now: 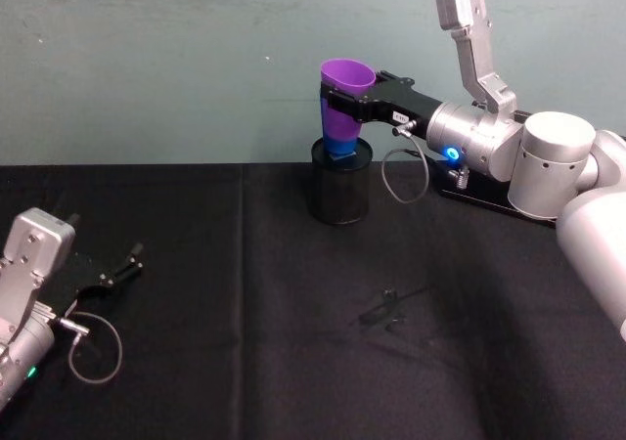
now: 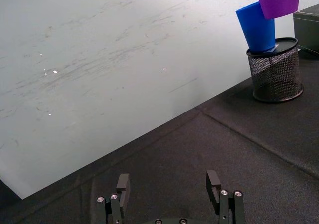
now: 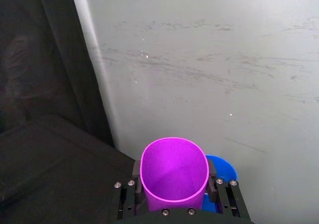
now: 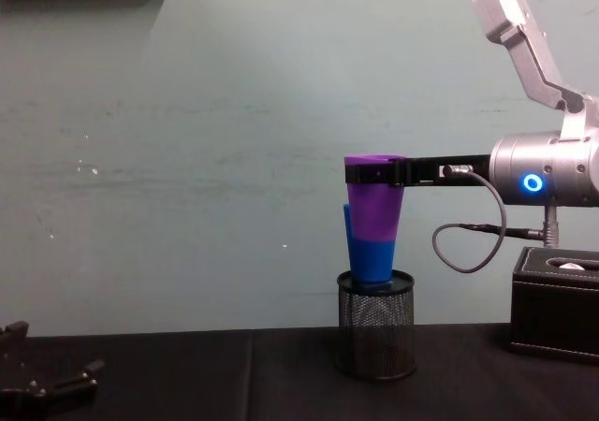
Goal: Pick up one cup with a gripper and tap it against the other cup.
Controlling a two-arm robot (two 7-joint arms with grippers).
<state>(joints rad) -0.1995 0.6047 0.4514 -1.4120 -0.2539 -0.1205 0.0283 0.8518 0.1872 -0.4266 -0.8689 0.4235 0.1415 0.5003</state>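
The right gripper (image 4: 376, 171) reaches out level from the right, well above the table (image 1: 293, 352), and is clamped on the purple cup (image 4: 374, 210); one finger sits on each side of the cup just below its rim, as the right wrist view shows; the cup hangs upright, mouth up, clear of the table and above the mesh holder (image 4: 376, 332); the blue cup (image 4: 372, 257) stands mouth up with its base down inside the holder, leaning a little to one side in the left wrist view; in the chest view the purple cup's lower half overlaps the blue cup's upper half, and in the head view the purple base hides most of the blue one; the two are at least just beside each other, but whether they touch I cannot tell; the holder stands on the black cloth near the wall, around the middle of the table's far edge; a black box (image 4: 552, 299) sits on the table to the right of the holder, apart from it, under the right arm; the left gripper (image 2: 168, 186) is held low at the near left of the table, well apart from both cups, its fingers spread with nothing between them
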